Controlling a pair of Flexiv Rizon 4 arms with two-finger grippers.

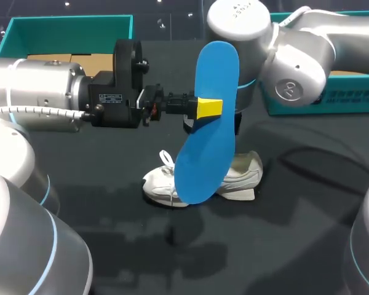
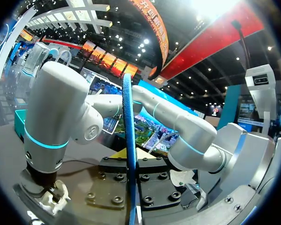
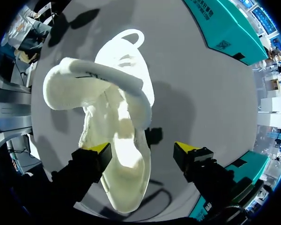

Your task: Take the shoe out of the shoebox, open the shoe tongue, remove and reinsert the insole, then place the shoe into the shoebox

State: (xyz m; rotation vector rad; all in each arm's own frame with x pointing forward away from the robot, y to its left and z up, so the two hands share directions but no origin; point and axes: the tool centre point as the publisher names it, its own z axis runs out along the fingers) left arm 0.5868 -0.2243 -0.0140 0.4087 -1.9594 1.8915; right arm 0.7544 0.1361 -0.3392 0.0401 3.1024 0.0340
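Observation:
A blue insole (image 1: pixel 209 123) stands upright in the air above the table's middle, with my left gripper (image 1: pixel 208 108) shut on its middle. In the left wrist view the insole (image 2: pixel 129 140) shows edge-on between the fingers. Under it a white shoe (image 1: pixel 243 175) stands on its sole on the dark table, toe towards the left. My right gripper (image 3: pixel 141 150) hangs open straight above the shoe (image 3: pixel 117 122). One yellow tip is at the shoe's side and the other stands clear of it. In the head view the insole hides the right gripper's fingers.
A teal shoebox (image 1: pixel 67 27) with cardboard inside stands at the back left. Another teal box part (image 1: pixel 332 98) lies at the back right, behind my right arm (image 1: pixel 295 67). The dark table (image 1: pixel 295 233) stretches in front of the shoe.

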